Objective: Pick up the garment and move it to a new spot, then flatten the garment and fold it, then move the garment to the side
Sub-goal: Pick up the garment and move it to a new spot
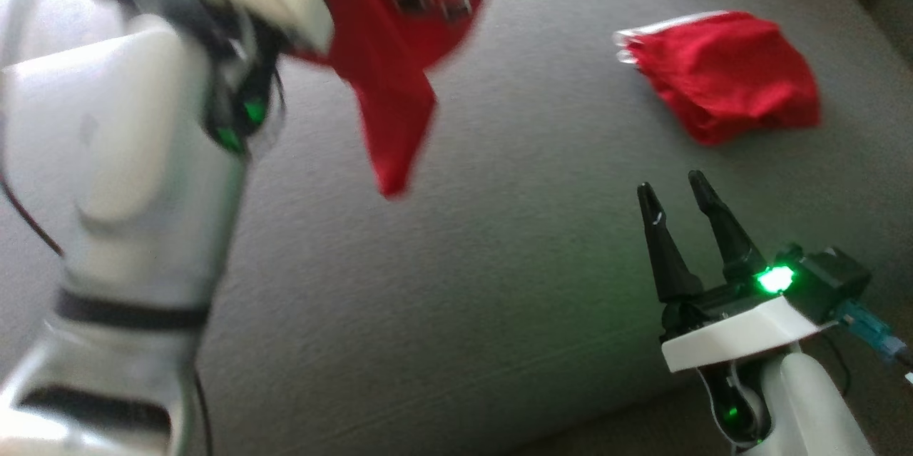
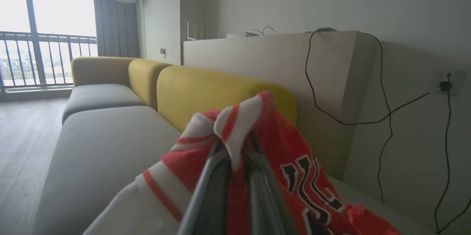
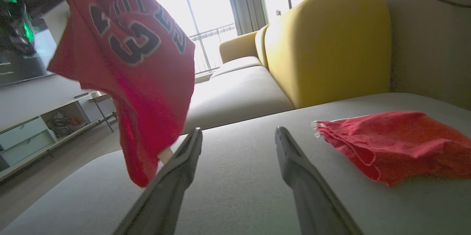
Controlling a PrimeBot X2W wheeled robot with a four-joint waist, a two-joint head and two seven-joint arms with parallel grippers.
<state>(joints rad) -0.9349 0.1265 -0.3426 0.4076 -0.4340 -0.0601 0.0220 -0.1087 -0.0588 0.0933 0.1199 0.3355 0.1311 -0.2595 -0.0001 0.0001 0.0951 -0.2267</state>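
Red jersey hanging from left hand clamped on it, above sofa seat, right hand open, well apart

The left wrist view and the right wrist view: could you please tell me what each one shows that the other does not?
Against the right wrist view, the left wrist view adds the left gripper clamped on the jersey at its striped trim and a wall socket. The right wrist view adds the open right gripper, a second red garment lying on the grey seat, and a low cabinet. Both share the hanging jersey, the yellow backrest and the window.
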